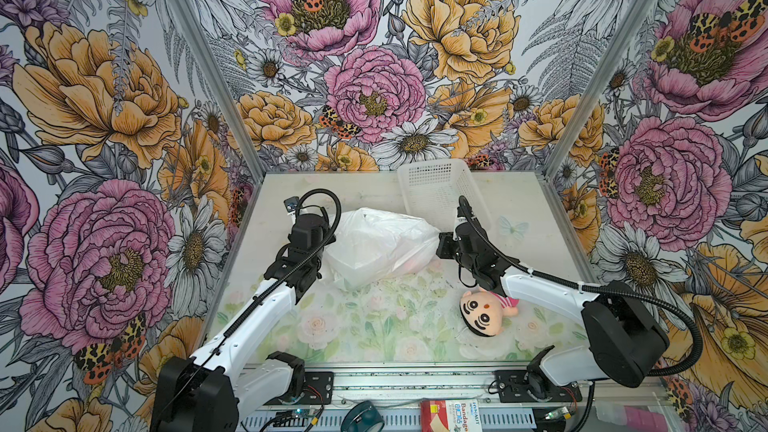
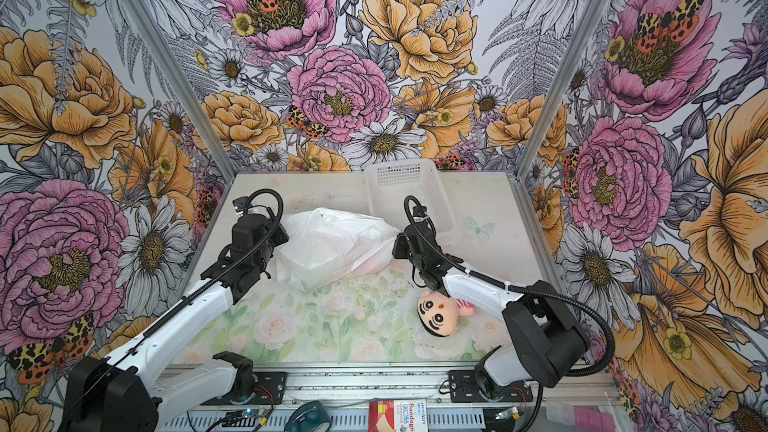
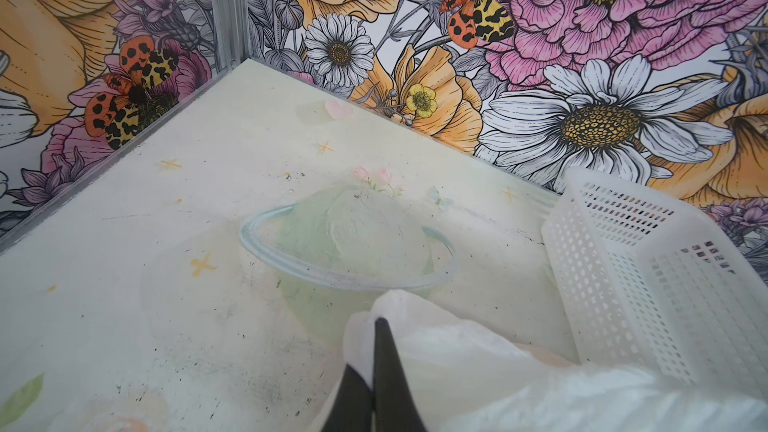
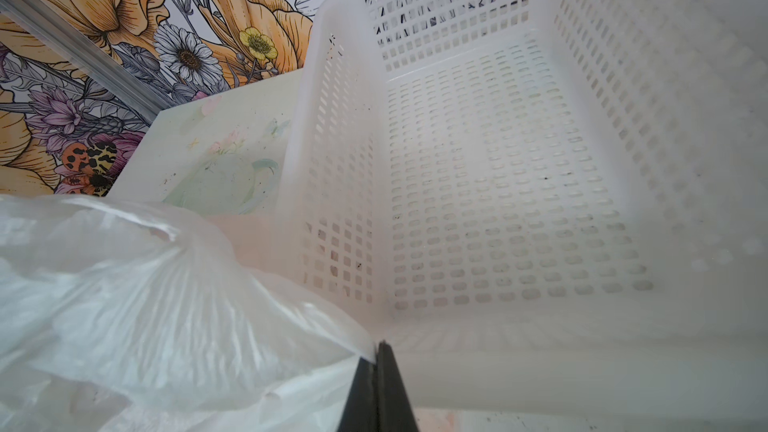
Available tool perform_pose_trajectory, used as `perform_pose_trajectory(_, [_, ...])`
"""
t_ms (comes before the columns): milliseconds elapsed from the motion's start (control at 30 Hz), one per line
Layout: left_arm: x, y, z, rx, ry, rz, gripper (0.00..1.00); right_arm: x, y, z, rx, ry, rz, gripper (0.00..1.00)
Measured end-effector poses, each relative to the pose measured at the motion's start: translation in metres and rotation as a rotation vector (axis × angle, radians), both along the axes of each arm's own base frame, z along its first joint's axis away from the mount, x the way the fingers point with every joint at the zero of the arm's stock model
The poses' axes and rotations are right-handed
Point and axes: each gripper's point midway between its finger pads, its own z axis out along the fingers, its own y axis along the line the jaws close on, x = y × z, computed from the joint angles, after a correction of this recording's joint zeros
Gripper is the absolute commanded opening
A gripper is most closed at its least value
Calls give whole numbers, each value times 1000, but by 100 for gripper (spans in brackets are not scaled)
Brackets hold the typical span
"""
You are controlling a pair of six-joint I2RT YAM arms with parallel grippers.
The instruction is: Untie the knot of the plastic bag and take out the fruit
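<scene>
The plastic bag (image 1: 378, 247) (image 2: 332, 243), translucent white and crinkled, lies bulging in the middle of the table in both top views. My left gripper (image 3: 376, 324) is shut on a fold of the bag's film at its left end, under the left wrist (image 1: 307, 234). My right gripper (image 4: 380, 347) (image 1: 441, 243) is shut on a stretched corner of film at the bag's right end. In the right wrist view the film (image 4: 166, 305) fans out in pleats from the pinch. I cannot make out the knot. The fruit is hidden inside the bag; only a faint pink tint (image 1: 415, 263) shows through.
A white perforated basket (image 1: 436, 189) (image 2: 403, 184) (image 3: 644, 263) (image 4: 498, 160) stands empty at the back, just behind the right gripper. A plush doll (image 1: 484, 311) (image 2: 440, 311) lies at the front right under the right arm. Flowered walls close in three sides.
</scene>
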Motion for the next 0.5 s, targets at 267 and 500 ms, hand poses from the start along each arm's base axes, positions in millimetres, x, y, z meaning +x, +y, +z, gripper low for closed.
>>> perform_pose_trajectory(267, [1,15,-13,-57,25,21,0,-18,-10,5,97,-25,-38,0])
perform_pose_trajectory(500, [0,13,-12,-80,24,4,34,-26,5,11,94,-45,-6,1])
